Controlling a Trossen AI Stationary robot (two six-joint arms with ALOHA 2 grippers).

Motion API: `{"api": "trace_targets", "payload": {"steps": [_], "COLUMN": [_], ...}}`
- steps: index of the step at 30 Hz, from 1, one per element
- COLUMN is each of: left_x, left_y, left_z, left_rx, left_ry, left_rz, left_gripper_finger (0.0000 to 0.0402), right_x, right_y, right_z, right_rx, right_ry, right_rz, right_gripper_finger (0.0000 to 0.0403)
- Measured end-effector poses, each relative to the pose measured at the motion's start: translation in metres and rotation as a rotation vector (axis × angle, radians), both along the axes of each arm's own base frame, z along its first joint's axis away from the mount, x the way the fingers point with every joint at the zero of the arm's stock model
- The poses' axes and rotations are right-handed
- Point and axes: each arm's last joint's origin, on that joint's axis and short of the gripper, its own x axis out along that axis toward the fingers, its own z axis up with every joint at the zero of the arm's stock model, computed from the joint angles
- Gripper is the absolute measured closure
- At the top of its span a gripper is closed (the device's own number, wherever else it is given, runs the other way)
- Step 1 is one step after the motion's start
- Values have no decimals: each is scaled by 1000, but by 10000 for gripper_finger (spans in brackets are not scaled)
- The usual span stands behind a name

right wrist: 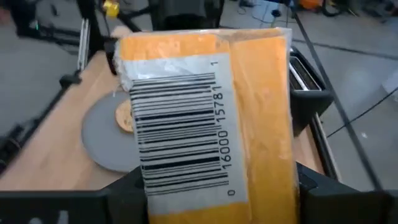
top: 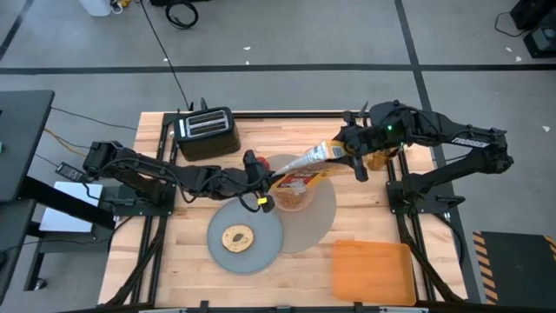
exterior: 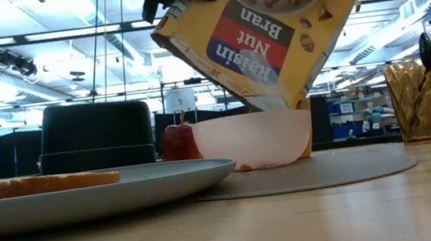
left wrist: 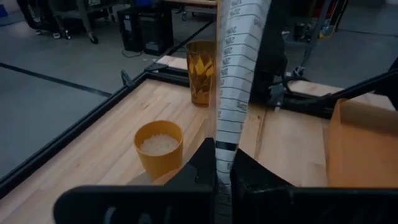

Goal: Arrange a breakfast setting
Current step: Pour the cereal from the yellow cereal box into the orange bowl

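A yellow cereal box (exterior: 269, 23) hangs tilted, mouth end down, over the translucent pink bowl (exterior: 253, 140), which stands on the round taupe mat (top: 317, 217). My right gripper (top: 349, 156) holds the box's raised end. My left gripper (top: 264, 186) is shut on its lower end. Beside the bowl sits a red apple (exterior: 178, 141). The grey plate (top: 261, 248) lies partly on the mat and carries a bagel (top: 237, 236). A small orange cup (left wrist: 160, 149) with white contents stands on the table past the box. My left gripper pinches a thin edge of the box at its lower end (left wrist: 222, 140) between its two fingers, coming about level from the table's left. The box rises up and away from the fingers, clear of the table. My right gripper clasps the box's closed barcode end (right wrist: 186, 124) between its two fingers, one on each of two opposite faces. It comes from the table's right, slanting down. The box slopes down from this hold toward the bowl, lifted clear.
A black toaster (top: 207, 132) stands at the far left of the table. An amber glass (left wrist: 200, 71) stands at the far right near the cup. An open orange bin stands at the near right. Bare wood shows at the near left.
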Motion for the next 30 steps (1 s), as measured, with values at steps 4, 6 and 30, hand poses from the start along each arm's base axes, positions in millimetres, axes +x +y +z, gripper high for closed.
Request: {"api": "trace_targets", "payload": {"steps": [4, 6, 30], "left_x": [0, 0, -1], "left_y": [1, 1, 1], "left_z": [0, 0, 2], "left_rx": [-5, -3, -11], "left_ry": [2, 3, -13], "left_rz": [4, 4, 10], "left_gripper_finger": [393, 393, 393], "right_x": [0, -1, -29], "right_y": [0, 1, -11], "right_z": [0, -1, -33], "right_rx": [45, -10, -79], "right_ry": [-2, 17, 460], "right_rz": [4, 12, -67], "right_gripper_finger": [211, 211, 128]}}
